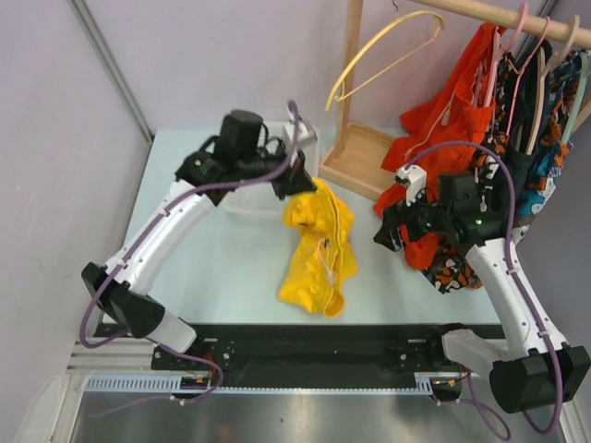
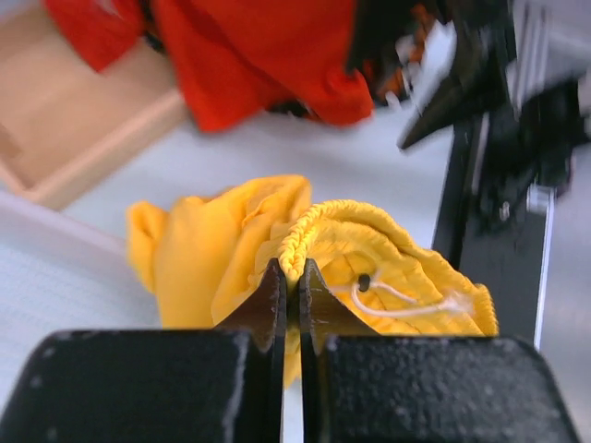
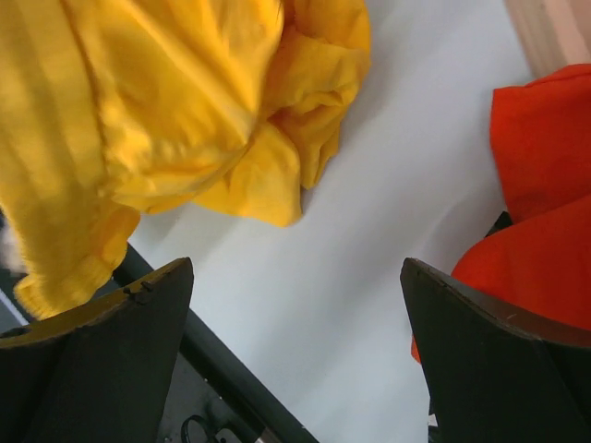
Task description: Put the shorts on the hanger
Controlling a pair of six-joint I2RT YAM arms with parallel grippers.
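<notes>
Pressed together at the lens, the left claw (image 2: 288,277) pinches the gathered waistband of the shorts (image 2: 369,249). They hang crumpled over mid-counter (image 1: 212,268), their far end at that claw. The right claw (image 3: 295,268) hovers spread and empty just right of them, with an orange garment (image 3: 545,157) at its right. The hanger (image 1: 356,55) hangs from the far rail, well apart. The step looks like the first grasp. Next, the right claw likely needs the waistband's other side, so the cloth can spread and travel to the hanger.
</notes>
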